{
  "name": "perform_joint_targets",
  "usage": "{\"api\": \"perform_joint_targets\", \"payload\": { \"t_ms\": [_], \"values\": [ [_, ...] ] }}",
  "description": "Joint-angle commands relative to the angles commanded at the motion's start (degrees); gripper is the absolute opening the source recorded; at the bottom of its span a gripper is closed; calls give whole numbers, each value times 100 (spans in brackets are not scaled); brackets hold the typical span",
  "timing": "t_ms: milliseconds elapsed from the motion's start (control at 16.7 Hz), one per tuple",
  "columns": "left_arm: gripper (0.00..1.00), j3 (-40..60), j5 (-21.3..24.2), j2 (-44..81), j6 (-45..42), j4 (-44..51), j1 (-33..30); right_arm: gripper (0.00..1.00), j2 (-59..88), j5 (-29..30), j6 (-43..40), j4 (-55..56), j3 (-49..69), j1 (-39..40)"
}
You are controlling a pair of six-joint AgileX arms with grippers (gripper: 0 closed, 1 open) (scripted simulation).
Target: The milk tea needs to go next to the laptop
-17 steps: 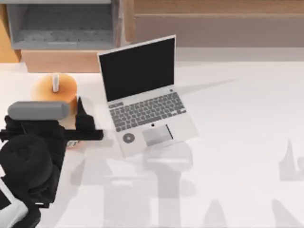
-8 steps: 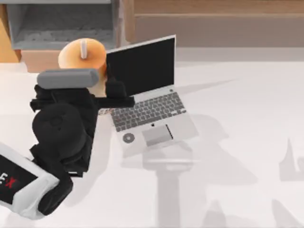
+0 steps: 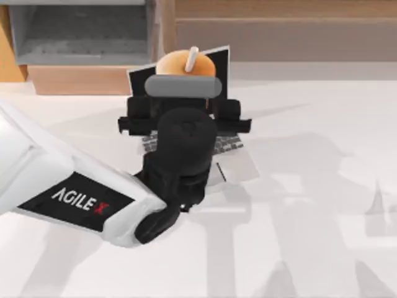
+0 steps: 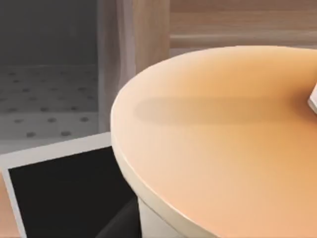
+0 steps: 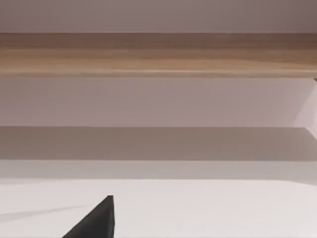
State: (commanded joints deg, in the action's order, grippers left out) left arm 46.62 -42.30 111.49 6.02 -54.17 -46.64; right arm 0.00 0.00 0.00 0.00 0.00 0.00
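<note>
The milk tea [image 3: 185,64] hangs above the table, its orange lid and white straw [image 3: 191,58] showing over the laptop's screen. My left gripper [image 3: 186,93] is shut on the cup below the lid, with the black wrist covering its fingers. The silver laptop [image 3: 245,165] lies open beneath, mostly hidden by the arm, with corners of its black screen [image 3: 138,84] visible. In the left wrist view the lid [image 4: 213,139] is very close, with the screen [image 4: 64,193] below it. A dark part of my right gripper [image 5: 96,220] shows over bare table.
A grey open bin [image 3: 80,31] stands at the back left on a wooden block [image 3: 80,79]. A wooden ledge [image 3: 279,31] runs along the back. The white table [image 3: 322,186] to the right of the laptop is free room.
My left arm has swung right and away from me with the milk tea, from left of the laptop to above its screen. The laptop has stayed put.
</note>
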Motion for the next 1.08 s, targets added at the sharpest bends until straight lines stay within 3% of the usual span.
{"api": "perform_joint_targets", "payload": {
  "t_ms": [600,1080],
  "values": [
    [0,2794,-1392,1513,374,1702,-1320,100,0,0,0,0,0,0],
    [0,3314,-1624,1745,515,1794,-1528,100,0,0,0,0,0,0]
  ]
}}
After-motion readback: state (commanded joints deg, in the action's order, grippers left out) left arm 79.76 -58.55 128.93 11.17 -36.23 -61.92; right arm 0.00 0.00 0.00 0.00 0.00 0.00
